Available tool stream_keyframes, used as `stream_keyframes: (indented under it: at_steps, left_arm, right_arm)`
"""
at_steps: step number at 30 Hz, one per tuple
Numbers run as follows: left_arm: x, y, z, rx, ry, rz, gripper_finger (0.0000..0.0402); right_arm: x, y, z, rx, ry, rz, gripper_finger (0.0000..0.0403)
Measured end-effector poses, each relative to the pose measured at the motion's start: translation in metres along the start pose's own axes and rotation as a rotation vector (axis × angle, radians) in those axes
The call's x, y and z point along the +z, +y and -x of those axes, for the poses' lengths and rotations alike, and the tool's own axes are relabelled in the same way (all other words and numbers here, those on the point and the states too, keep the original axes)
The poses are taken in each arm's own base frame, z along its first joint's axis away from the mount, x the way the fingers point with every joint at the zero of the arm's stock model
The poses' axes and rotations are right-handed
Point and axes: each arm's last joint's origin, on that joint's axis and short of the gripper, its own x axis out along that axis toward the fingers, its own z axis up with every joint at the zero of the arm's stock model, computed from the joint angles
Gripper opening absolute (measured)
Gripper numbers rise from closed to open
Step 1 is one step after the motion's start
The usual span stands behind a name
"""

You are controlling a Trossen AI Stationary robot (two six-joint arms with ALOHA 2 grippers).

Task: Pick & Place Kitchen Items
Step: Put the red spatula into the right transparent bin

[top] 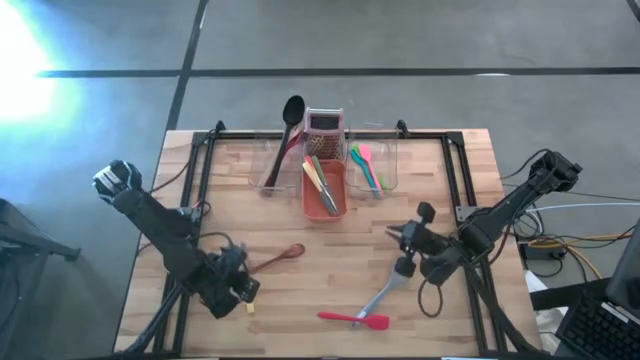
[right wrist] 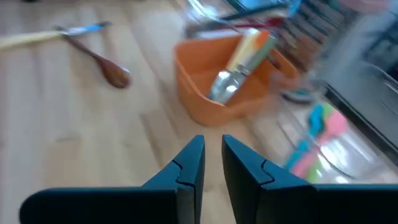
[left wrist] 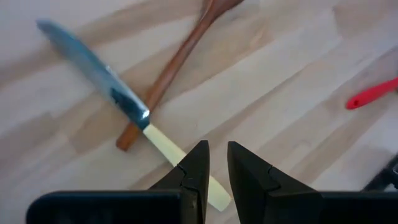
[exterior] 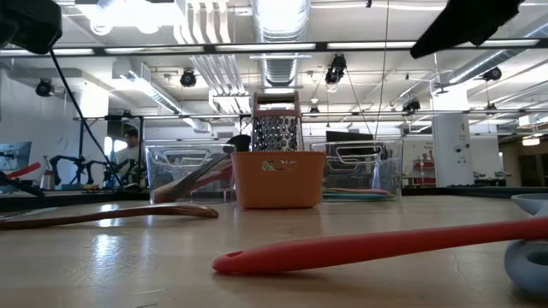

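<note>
Both grippers stand with their fingers almost together and nothing between them. Left gripper point(left wrist: 214, 163) hangs low over the table's near left part, its narrow gap empty, just above the pale yellow handle of a knife point(left wrist: 118, 99). That knife lies flat on the boards, its blade crossing over the handle of a wooden spoon point(top: 278, 257), the two touching. Right gripper point(right wrist: 211, 158) sits over the right half of the table, fingers nearly closed on nothing, pointing toward the tubs at the back.

Largest of all is the wooden table point(top: 250, 320), its planks framed by a dark rail along the back and sides. At the back middle stands an orange tub point(top: 325, 195) holding yellow-handled knives and, at its far end, a metal grater point(exterior: 275, 128) standing upright. On either side of it stands a clear tub: the left clear tub point(top: 272, 165) holds a black ladle point(top: 292, 110) leaning out over the back edge, and the right clear tub point(top: 385, 165) holds pink, green and blue utensils point(top: 364, 165).

On the open boards near the front lie a grey ladle point(top: 385, 295), beside the right arm, and a red spatula point(top: 355, 319) close to the front edge, lying across the ladle's handle end.
</note>
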Motion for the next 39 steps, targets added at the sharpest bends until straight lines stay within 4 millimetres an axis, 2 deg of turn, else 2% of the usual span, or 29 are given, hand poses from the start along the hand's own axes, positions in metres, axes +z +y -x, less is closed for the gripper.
stream_keyframes:
  at_steps: [5, 13, 18, 21, 27, 31, 35, 39]
  left_arm:
    - [-0.012, -0.012, -0.01, 0.011, 0.013, 0.014, 0.006]
    - [-0.03, -0.032, -0.017, 0.024, 0.042, -0.062, 0.006]
    - [-0.032, -0.038, -0.018, 0.019, 0.044, -0.193, 0.006]
    - [-0.024, -0.04, -0.019, 0.014, 0.005, -0.289, 0.006]
    - [-0.012, -0.041, -0.011, -0.016, -0.213, -0.491, 0.006]
    - [-0.002, -0.043, 0.001, -0.025, -0.468, -0.593, 0.006]
    - [0.008, -0.041, 0.013, -0.02, -0.707, -0.618, 0.006]
    - [0.017, -0.027, 0.017, -0.012, -0.748, -0.613, 0.0056]
  right_arm:
    - [0.0, -0.016, -0.005, -0.089, 0.041, -0.047, 0.005]
    - [0.003, -0.021, -0.013, -0.098, 0.067, -0.043, 0.005]
    - [0.008, -0.015, -0.014, -0.008, 0.067, -0.082, 0.0049]
    - [0.016, -0.005, -0.013, 0.147, 0.064, -0.111, 0.0048]
    - [0.032, 0.019, -0.015, 0.477, 0.009, -0.164, 0.0049]
    - [0.038, 0.03, -0.02, 0.512, -0.066, -0.208, 0.0048]
    - [0.036, 0.046, -0.031, 0.535, -0.079, -0.268, 0.0047]
    - [0.028, 0.067, -0.037, 0.553, -0.045, -0.274, 0.0047]
